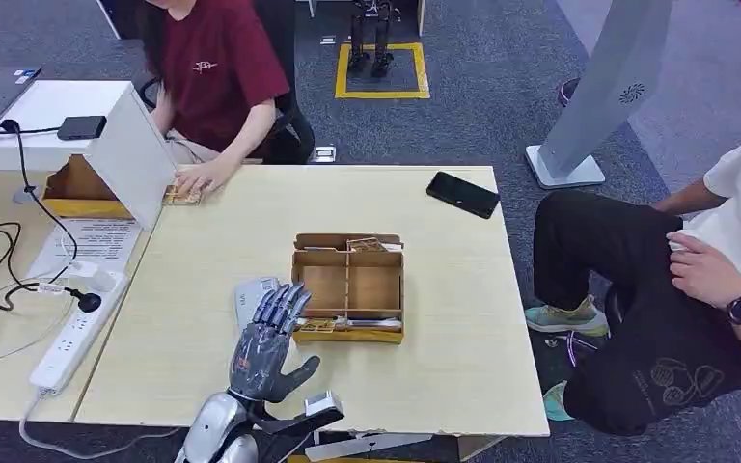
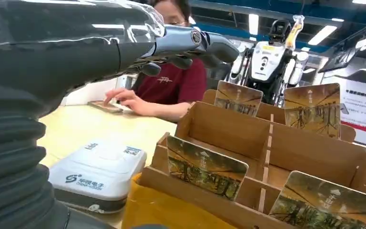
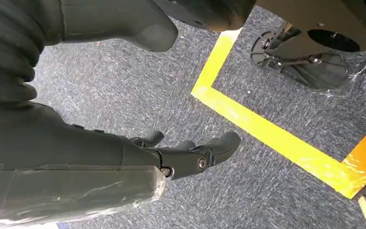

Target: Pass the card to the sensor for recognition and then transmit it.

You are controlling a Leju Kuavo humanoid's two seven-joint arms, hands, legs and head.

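Observation:
My left hand (image 1: 268, 342) hovers open over the table's near edge, fingers spread and holding nothing. Its fingertips reach over the white card sensor (image 1: 249, 293), which lies just left of the cardboard card box (image 1: 347, 285). Cards (image 1: 316, 326) stand in the box's near slot, and more cards (image 1: 367, 245) in the far one. In the left wrist view the hand (image 2: 171, 45) stretches above the sensor (image 2: 97, 172), with a green-printed card (image 2: 205, 167) upright in the box beside it. My right hand (image 3: 190, 153) hangs over grey carpet, fingers loosely extended and empty.
A person in a red shirt (image 1: 214, 68) sits at the far side, one hand on a card (image 1: 185, 193) by a white stand (image 1: 125, 145). A black phone (image 1: 462, 194) lies far right. A power strip (image 1: 75, 336) and cables sit left. Another person (image 1: 695, 289) sits right of the table.

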